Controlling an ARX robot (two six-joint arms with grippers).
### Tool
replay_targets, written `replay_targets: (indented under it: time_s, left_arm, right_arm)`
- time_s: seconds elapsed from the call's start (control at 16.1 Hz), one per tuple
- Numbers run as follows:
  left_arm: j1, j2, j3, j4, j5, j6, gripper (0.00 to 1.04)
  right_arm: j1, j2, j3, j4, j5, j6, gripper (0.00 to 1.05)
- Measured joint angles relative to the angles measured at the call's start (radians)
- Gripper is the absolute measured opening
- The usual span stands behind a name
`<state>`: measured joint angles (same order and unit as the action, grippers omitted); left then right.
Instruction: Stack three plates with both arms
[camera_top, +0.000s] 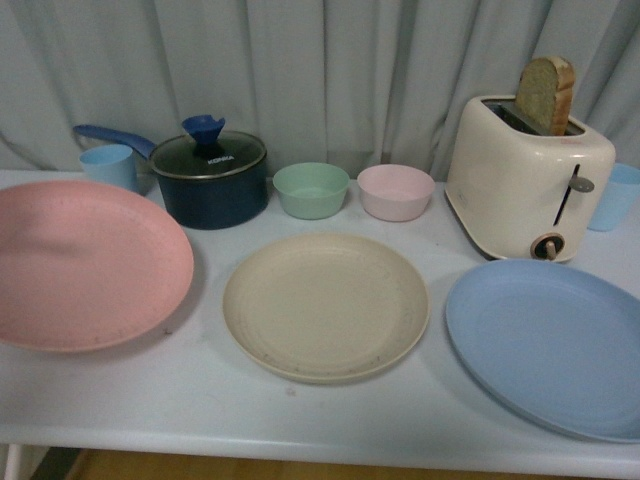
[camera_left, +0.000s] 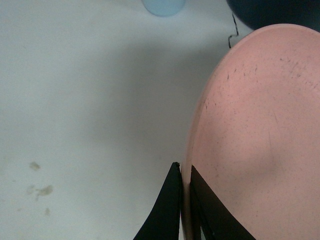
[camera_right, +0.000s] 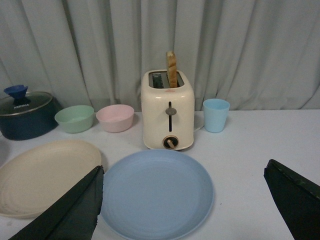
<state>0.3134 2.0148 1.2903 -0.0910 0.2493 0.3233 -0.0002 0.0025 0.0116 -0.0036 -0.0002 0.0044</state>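
On the tabletop (camera_top: 200, 400), the cream plate (camera_top: 325, 305) is lying flat between the pink plate (camera_top: 90, 265) and the blue plate (camera_top: 550, 345), both of which are running off the front view's edges. The left gripper (camera_left: 184, 172) is pinching the pink plate's rim between its black fingers (camera_left: 167, 215); whether the plate is lifting is hard to tell. The right gripper (camera_right: 182, 167) is hanging by the blue plate with its jaws spread wide, holding nothing. Behind the blue plate, a toaster (camera_top: 525, 180) is holding bread (camera_top: 547, 95).

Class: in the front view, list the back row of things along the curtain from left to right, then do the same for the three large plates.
Back row: light blue cup → dark pot → green bowl → pink bowl → toaster → second blue cup. Plates: pink plate → cream plate → blue plate.
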Motion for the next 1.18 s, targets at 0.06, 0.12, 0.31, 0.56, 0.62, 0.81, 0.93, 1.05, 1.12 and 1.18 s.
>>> replay_targets:
  time_s: [0.06, 0.12, 0.31, 0.56, 0.62, 0.81, 0.93, 1.05, 1.12, 1.18]
  left_arm:
    - [0.007, -0.043, -0.011, -0.004, 0.011, -0.003, 0.03]
    - [0.008, -0.091, -0.025, -0.006, 0.023, -0.006, 0.03]
    - [-0.07, -0.208, -0.073, 0.002, 0.082, -0.067, 0.03]
    - [-0.245, -0.21, -0.139, 0.088, 0.1, -0.209, 0.03]
    - [-0.278, -0.186, -0.139, 0.116, 0.091, -0.246, 0.03]
    - [-0.357, -0.054, -0.107, 0.117, 0.064, -0.326, 0.03]
    - [-0.389, 0.009, -0.079, 0.117, 0.057, -0.357, 0.03]
    - [-0.414, 0.058, -0.026, 0.131, 0.043, -0.387, 0.03]
    - [-0.425, 0.08, -0.006, 0.125, 0.038, -0.396, 0.03]
    - [-0.439, 0.106, 0.009, 0.123, 0.038, -0.403, 0.03]
  right_arm:
    - [0.0, 0.0, 0.0, 0.0, 0.0, 0.0, 0.98]
    - [0.0, 0.0, 0.0, 0.0, 0.0, 0.0, 0.98]
    - [0.0, 0.0, 0.0, 0.0, 0.0, 0.0, 0.98]
    - [0.0, 0.0, 0.0, 0.0, 0.0, 0.0, 0.98]
    - [0.0, 0.0, 0.0, 0.0, 0.0, 0.0, 0.98]
    - [0.0, 0.0, 0.0, 0.0, 0.0, 0.0, 0.98]
    - [0.0, 0.0, 0.0, 0.0, 0.0, 0.0, 0.98]
    - [0.0, 0.0, 0.0, 0.0, 0.0, 0.0, 0.98]
    - [0.0, 0.0, 0.0, 0.0, 0.0, 0.0, 0.98]
    - [0.0, 0.0, 0.0, 0.0, 0.0, 0.0, 0.98]
